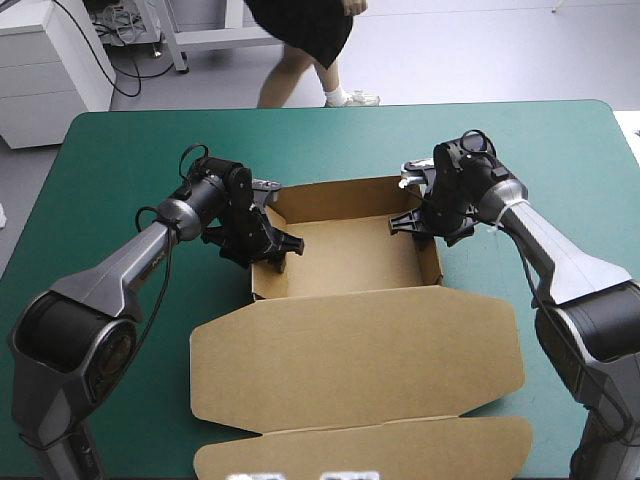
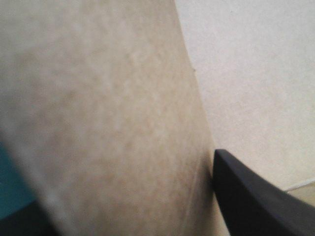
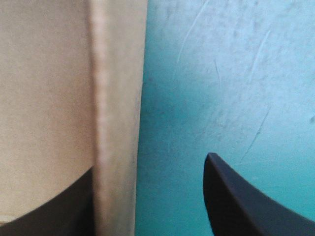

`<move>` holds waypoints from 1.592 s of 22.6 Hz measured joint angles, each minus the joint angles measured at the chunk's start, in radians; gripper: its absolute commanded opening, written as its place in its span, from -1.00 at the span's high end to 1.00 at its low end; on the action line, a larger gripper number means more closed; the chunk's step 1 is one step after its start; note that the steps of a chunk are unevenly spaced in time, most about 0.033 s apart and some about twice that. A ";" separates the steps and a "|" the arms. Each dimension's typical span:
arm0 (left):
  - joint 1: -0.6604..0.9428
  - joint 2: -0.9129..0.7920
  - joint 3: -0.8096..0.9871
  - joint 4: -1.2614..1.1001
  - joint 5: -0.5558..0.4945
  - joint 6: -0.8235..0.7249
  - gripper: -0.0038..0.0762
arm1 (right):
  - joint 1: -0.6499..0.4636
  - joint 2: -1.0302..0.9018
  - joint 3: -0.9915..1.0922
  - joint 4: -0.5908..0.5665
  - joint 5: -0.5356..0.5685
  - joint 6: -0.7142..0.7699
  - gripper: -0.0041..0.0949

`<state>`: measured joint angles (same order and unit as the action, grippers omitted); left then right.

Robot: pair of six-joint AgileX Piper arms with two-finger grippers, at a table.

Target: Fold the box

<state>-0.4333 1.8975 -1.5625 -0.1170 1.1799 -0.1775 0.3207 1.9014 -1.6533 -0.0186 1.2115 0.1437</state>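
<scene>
Sitting mid-table, the box (image 1: 350, 345) is a brown open tray with its lid flat. Four low walls stand around the tray's floor, and its mouth faces up. The tray lies at the far end of the sheet, with its longer side running across the table (image 1: 120, 150) from left to right. The lid hinges on the near wall and spreads toward the near edge. It is broader than the tray and has rounded corners. A narrow flap (image 1: 380, 450) lies creased off beyond the lid, right at the near edge.

The left gripper (image 1: 278, 250) is at the tray's left wall and the right gripper (image 1: 425, 225) at its right wall. The high view does not make clear how far apart their fingers stand.

The wrist views show this. On the left, the wall (image 2: 98, 123) rises between the fingers, which are set wide. One black finger (image 2: 251, 201) is just beside the board, on the tray's inner side. The other is only a dark corner behind the wall.

On the right, the fingers also stand wide and straddle the wall (image 3: 115, 123). One finger (image 3: 246, 196) is outside over the teal-green cover (image 3: 221, 73), with a clear gap to the board. The other (image 3: 44, 211) is inside the tray. Neither gripper pinches the board.
</scene>
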 measured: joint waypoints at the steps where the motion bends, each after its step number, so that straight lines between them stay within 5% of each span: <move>1: 0.000 0.000 0.000 0.000 0.001 0.001 -0.44 | 0.000 0.000 -0.016 -0.002 0.000 0.000 -0.08; 14: -0.001 -0.009 -0.206 0.029 0.051 0.004 -0.42 | -0.001 -0.051 -0.121 -0.015 0.007 -0.032 -0.08; 19: -0.001 -0.066 -0.357 0.031 0.061 0.004 -0.08 | -0.001 -0.157 -0.124 -0.015 0.013 -0.129 -0.08; 24: -0.001 -0.171 -0.419 0.117 0.069 0.078 0.91 | -0.001 -0.183 -0.125 -0.015 0.016 -0.130 -0.08; 28: -0.001 -0.315 -0.424 0.117 0.070 0.228 0.93 | -0.001 -0.151 -0.125 -0.015 0.018 -0.124 -0.08; 36: -0.001 -0.511 -0.274 0.180 0.071 0.259 0.93 | -0.001 -0.013 -0.125 0.011 0.015 -0.123 -0.02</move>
<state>-0.4343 1.3864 -1.8365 0.0628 1.2505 0.0813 0.3198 1.8887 -1.7781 -0.0072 1.2265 0.0209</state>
